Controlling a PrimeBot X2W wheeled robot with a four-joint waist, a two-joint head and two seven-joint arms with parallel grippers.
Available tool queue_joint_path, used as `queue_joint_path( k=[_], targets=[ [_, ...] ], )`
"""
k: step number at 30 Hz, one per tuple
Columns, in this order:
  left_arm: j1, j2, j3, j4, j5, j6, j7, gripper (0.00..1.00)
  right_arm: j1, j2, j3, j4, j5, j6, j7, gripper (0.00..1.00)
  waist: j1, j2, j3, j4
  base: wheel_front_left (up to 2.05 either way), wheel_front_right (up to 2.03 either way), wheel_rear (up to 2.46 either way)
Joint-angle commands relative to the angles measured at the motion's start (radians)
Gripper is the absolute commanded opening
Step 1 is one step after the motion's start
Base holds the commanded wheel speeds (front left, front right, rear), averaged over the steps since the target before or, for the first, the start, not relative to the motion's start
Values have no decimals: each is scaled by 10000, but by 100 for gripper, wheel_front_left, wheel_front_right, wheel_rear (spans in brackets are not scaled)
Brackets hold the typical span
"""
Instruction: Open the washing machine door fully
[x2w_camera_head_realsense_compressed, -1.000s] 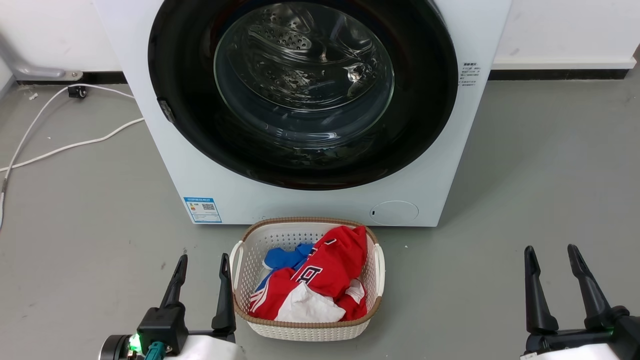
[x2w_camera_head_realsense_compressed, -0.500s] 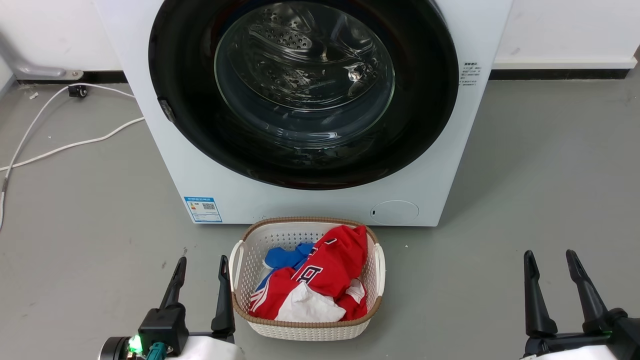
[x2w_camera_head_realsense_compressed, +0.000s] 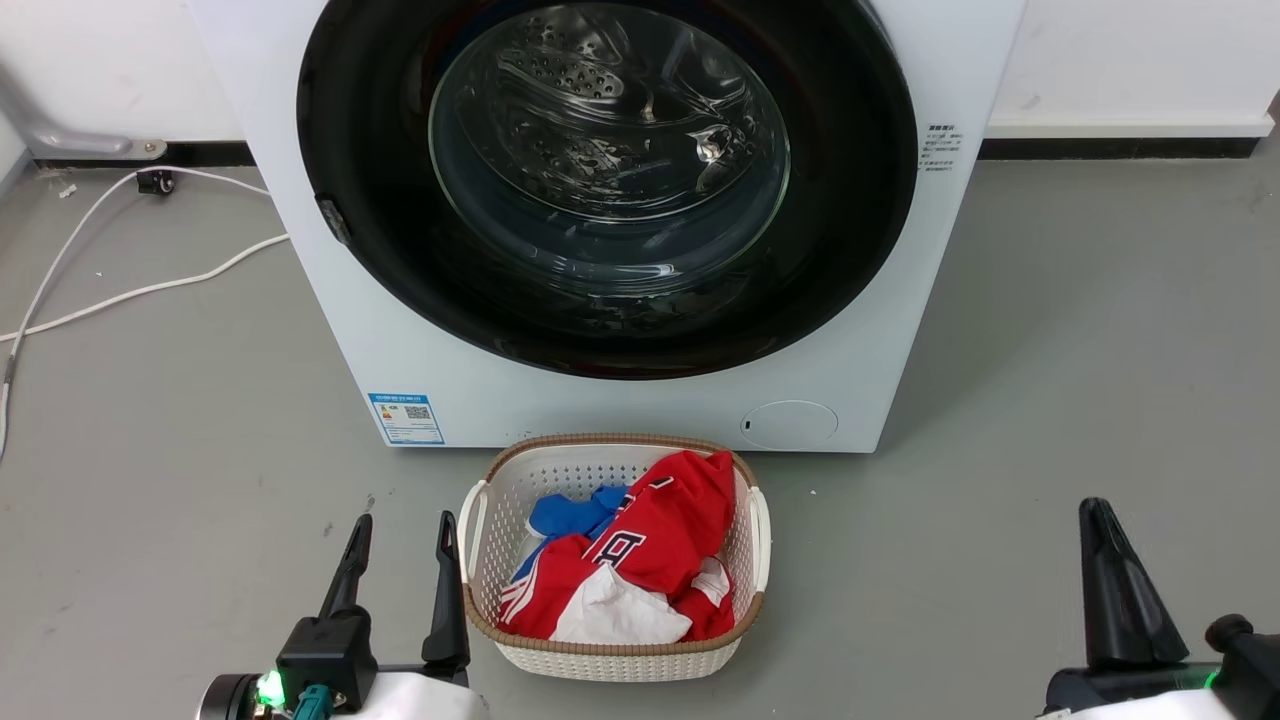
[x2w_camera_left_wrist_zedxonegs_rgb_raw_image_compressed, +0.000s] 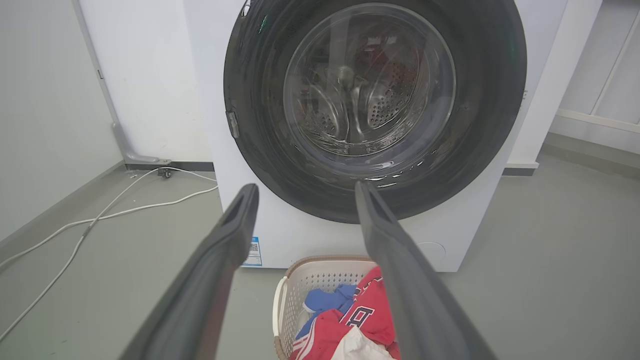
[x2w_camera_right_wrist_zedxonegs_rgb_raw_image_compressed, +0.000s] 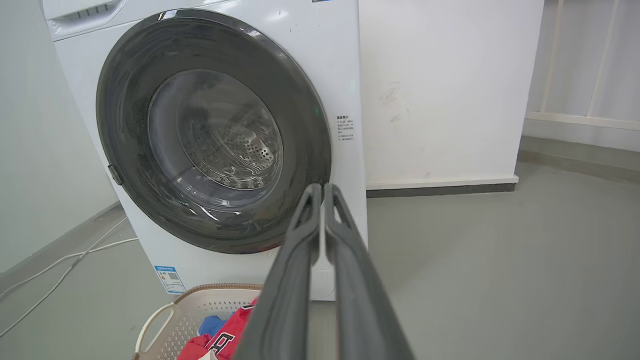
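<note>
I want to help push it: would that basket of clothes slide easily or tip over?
The basket probably slides easily: thin holey plastic on smooth floor. It likely won't tip, being wide and low, with soft clothes inside.

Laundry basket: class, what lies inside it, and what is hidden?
Inside the laundry basket lie a red garment, a blue garment and a white cloth. Anything beneath them is covered.

washing machine door (x2w_camera_head_realsense_compressed: 608, 200) cut off at top (head view), blue sticker (x2w_camera_head_realsense_compressed: 405, 418) print unreadable
</note>
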Motion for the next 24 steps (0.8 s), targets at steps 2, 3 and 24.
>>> queue_joint_path(
  k=[2, 3, 24],
  targets=[
    [62, -6, 10, 3, -32, 28, -31, 100, -66, 11, -107, -8, 765, -3, -24, 0, 0, 0, -3, -15, 0, 0, 0],
    [62, -6, 10, 3, -32, 28, -31, 100, -66, 11, -107, -8, 765, -3, -24, 0, 0, 0, -3, -15, 0, 0, 0],
    [49, -5, 4, 29, -167, 55, -31, 100, -173, -54, 1054, 263, 12063, 0, 59, 0, 0, 0, -37, -3, 0, 0, 0]
  ],
)
